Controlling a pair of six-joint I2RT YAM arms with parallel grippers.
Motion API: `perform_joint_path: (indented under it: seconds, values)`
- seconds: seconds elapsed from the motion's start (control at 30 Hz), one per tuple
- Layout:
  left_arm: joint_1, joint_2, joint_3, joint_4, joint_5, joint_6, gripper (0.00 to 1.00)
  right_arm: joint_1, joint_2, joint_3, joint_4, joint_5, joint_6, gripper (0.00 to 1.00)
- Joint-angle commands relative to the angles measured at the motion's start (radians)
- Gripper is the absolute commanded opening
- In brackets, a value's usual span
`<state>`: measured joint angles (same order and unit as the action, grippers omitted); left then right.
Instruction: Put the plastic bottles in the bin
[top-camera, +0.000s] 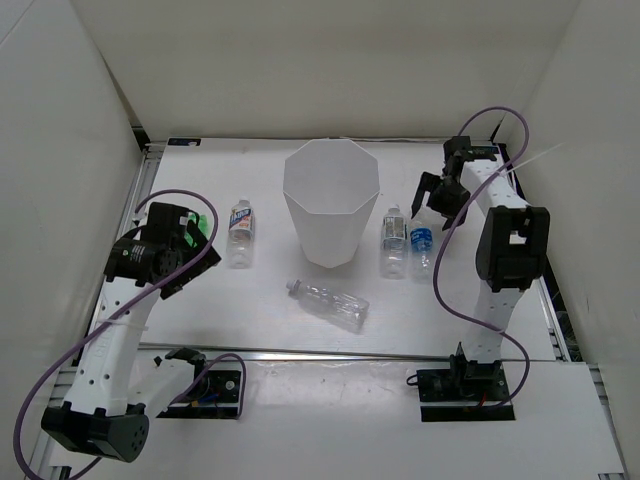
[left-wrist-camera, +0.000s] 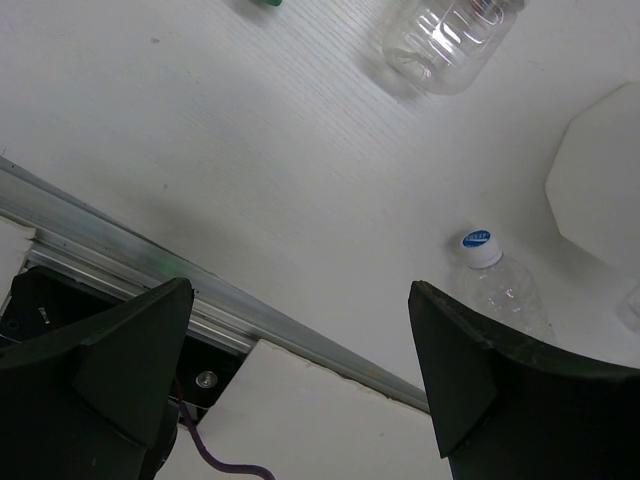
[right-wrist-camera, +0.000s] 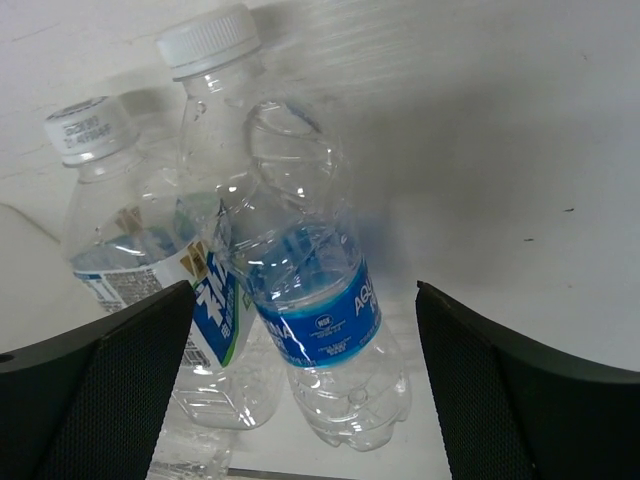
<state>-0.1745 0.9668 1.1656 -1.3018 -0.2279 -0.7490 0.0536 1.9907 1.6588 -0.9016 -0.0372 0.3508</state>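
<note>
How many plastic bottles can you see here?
5: a bottle left of the bin, a bare one lying in front of it, two right of it, a green bottle mostly hidden by the left arm.

Bright, even overhead light. In the top view the white table (top-camera: 250, 310) and walls are near blown out, with only a faint soft shadow at the bin (top-camera: 325, 235) base. In the right wrist view a broad grey shadow covers the upper table, small glare spots sit on the blue-label bottle (right-wrist-camera: 310, 300), and the right fingers (right-wrist-camera: 100, 400) are dark and soft. The left fingers (left-wrist-camera: 110, 370) are underexposed silhouettes, but the table grain is sharp.
</note>
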Motion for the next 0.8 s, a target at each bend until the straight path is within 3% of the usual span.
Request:
perform_joint_path:
  seconds: [0.0, 0.33, 0.63, 0.77]
  values:
    - [-0.005, -0.010, -0.004, 0.001, -0.024, -0.012, 1.00, -0.003, 0.020, -0.001, -0.010, 0.008, -0.015, 0.94]
    - [-0.005, -0.010, -0.024, 0.012, -0.005, -0.021, 1.00, -0.003, 0.039, -0.068, 0.009, 0.008, -0.015, 0.91]
    - [-0.005, -0.019, -0.034, 0.003, -0.005, -0.021, 1.00, -0.003, 0.059, -0.142, 0.027, -0.003, -0.024, 0.72]
    - [-0.005, -0.029, -0.034, -0.017, 0.004, -0.021, 1.00, -0.003, 0.059, -0.162, 0.027, -0.003, -0.024, 0.58]
